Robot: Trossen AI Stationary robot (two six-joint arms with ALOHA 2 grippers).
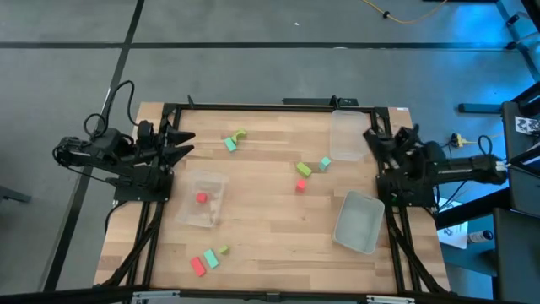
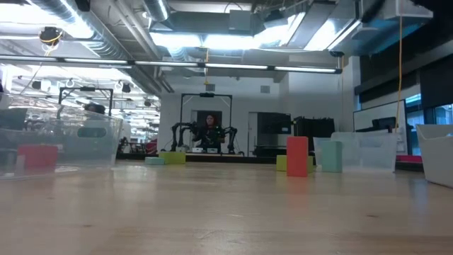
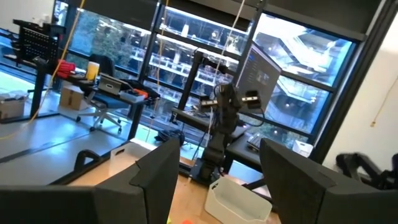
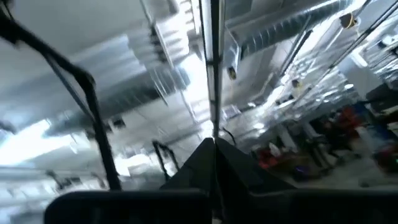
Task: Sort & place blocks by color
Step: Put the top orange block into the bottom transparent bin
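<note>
Several small blocks lie on the wooden table. A yellow-green one and a teal one are at the far middle. A yellow-green, a teal and a red block sit right of centre. A red, a teal and a yellow-green block lie near the front edge. One red block rests inside a clear tray. My left gripper stands open at the table's left edge, holding nothing. My right gripper is raised at the right edge, shut and empty.
A clear tray stands at the far right and a grey one at the near right, close to my right arm. A black frame borders the table's far edge and sides. Bare wood lies in the table's middle and near right of centre.
</note>
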